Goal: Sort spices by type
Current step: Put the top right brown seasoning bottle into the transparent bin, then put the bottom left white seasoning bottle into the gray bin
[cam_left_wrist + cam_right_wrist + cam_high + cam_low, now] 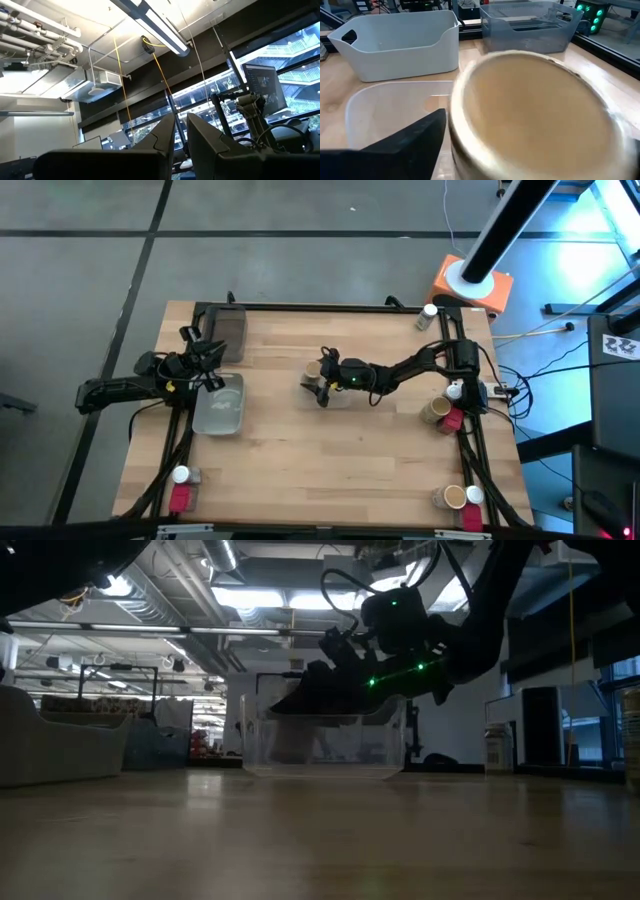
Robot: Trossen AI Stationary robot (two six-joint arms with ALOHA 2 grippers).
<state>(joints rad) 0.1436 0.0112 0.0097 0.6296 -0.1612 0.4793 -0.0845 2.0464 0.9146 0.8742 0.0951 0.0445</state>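
A tan cylinder with a cork-coloured top [537,117] filled the right wrist view, sitting between the fingers of the right gripper [322,386] near the middle of the table [330,470], over a small clear tray [395,112]. The jaws stood wide around the jar; whether they pressed it could not be told. Other spice jars stood in clusters near the table's edges: tan, white and red ones [442,408] along the right side, another group [458,500] at the near right corner, a white and a red one [181,488] at the near left. The left gripper [205,352], fingers nearly together and holding nothing, waited at the left over a clear bin [220,405], pointing upward toward the ceiling.
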